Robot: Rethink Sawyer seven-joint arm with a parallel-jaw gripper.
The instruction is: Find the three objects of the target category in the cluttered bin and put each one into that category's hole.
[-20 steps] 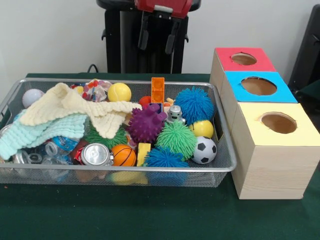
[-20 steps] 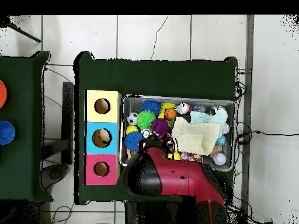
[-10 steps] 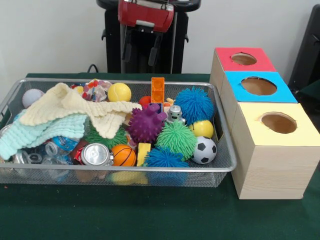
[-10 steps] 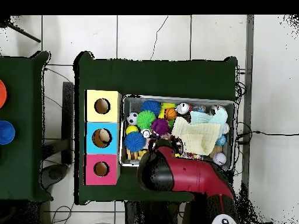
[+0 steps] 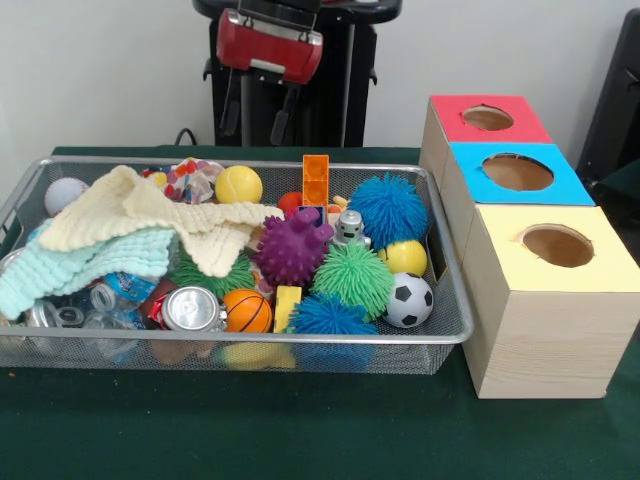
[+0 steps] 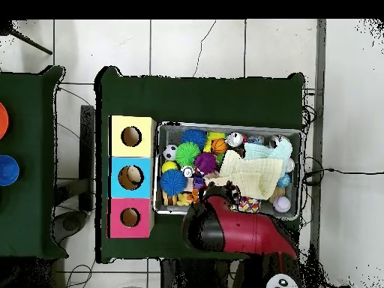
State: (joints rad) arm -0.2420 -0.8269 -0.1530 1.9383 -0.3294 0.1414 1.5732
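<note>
The wire bin (image 5: 452,318) is sitting on the green surface (image 5: 300,430), packed with spiky balls, a soccer ball (image 5: 409,300), a small basketball (image 5: 247,311), a yellow ball (image 5: 239,184), a crushed can (image 5: 193,308), an orange block (image 5: 316,179) and two knitted cloths, cream (image 5: 150,215) over pale green (image 5: 80,265). A purple spiky ball (image 5: 292,248) is lying near the middle, with green (image 5: 356,277) and blue (image 5: 389,208) ones beside it. Just beside the bin are standing three wooden boxes with round holes, topped yellow (image 5: 590,262), blue (image 5: 560,185) and red (image 5: 530,125). The hand (image 5: 258,113) is hanging empty and spread above the bin's far rim, touching nothing. Around the surface, the overhead view is showing a pale tiled floor (image 6: 195,45) with cables (image 6: 337,171) trailing across it and a second green surface (image 6: 30,157) alongside.
</note>
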